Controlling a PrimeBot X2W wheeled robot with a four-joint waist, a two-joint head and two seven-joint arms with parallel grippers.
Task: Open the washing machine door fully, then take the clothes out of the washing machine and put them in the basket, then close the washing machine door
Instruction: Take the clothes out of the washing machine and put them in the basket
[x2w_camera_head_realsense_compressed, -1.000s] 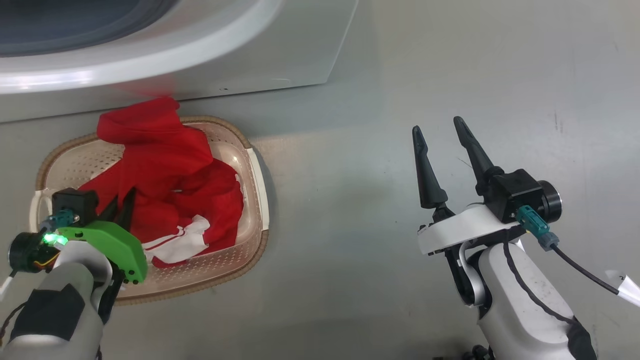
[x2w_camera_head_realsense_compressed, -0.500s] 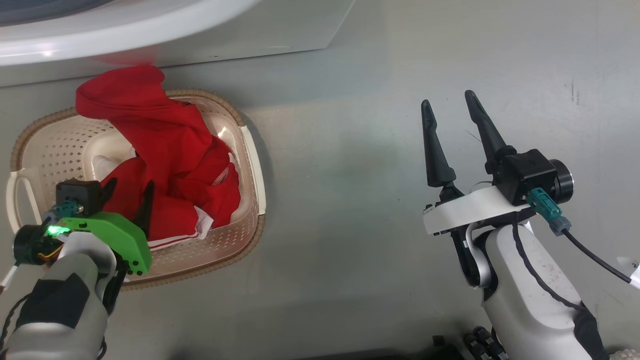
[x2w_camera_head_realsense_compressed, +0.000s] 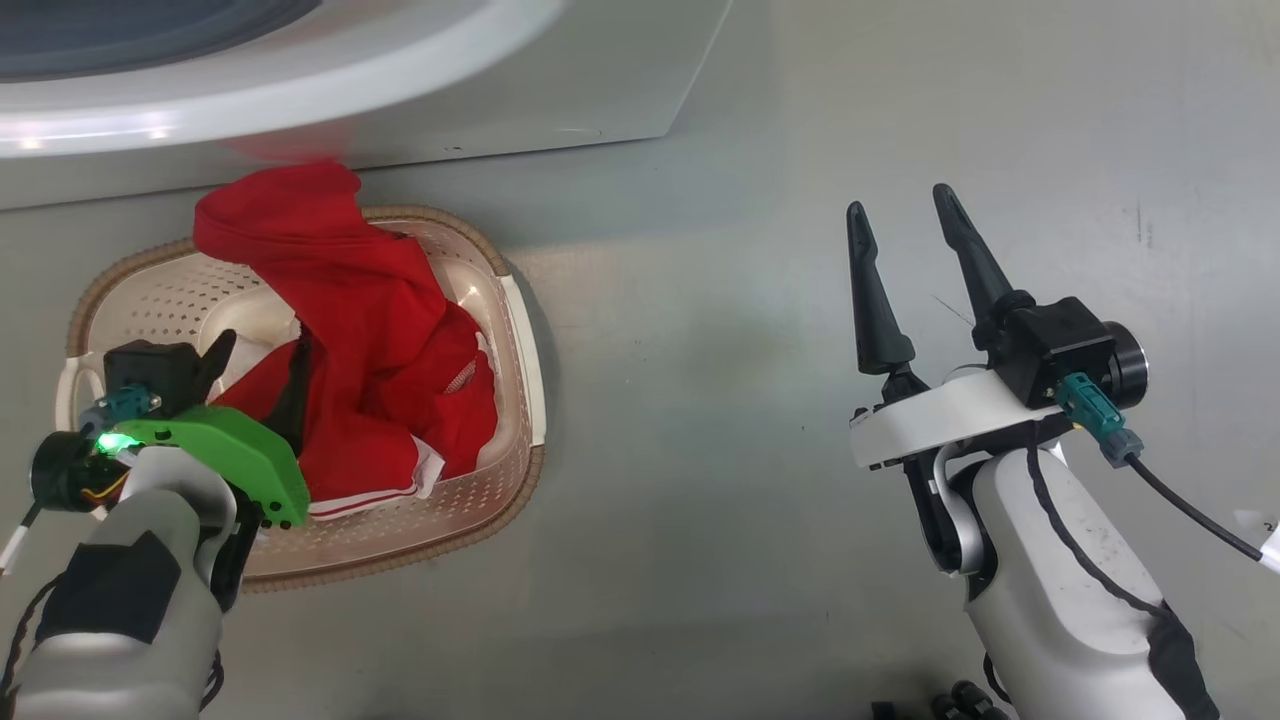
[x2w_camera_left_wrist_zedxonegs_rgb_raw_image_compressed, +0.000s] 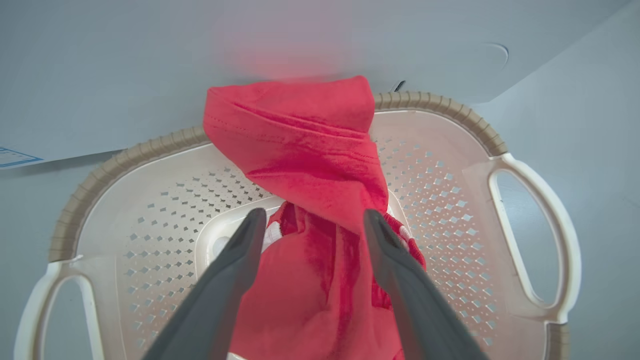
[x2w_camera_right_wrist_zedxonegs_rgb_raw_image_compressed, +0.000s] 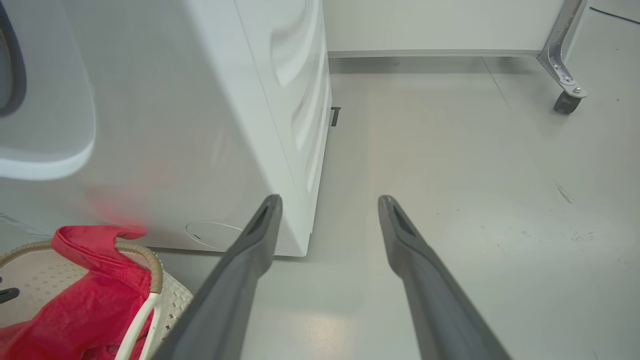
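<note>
Readable text: none.
Pale blue-edged sticker (x2w_camera_left_wrist_zedxonegs_rgb_raw_image_compressed: 14, 156) on the big white washing machine (x2w_camera_left_wrist_zedxonegs_rgb_raw_image_compressed: 125, 75): the print is too small and cut off by the left wrist view's edge to read.
Small white tag (x2w_camera_head_realsense_compressed: 1265, 548) on the thin black cable (x2w_camera_head_realsense_compressed: 1190, 517): one dark mark, cropped and illegible.

Glossy grey floor (x2w_camera_head_realsense_compressed: 700, 550), castored metal leg (x2w_camera_right_wrist_zedxonegs_rgb_raw_image_compressed: 564, 80)

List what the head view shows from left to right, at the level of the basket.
left gripper → red clothes → right-hand rim of the basket → right gripper
</note>
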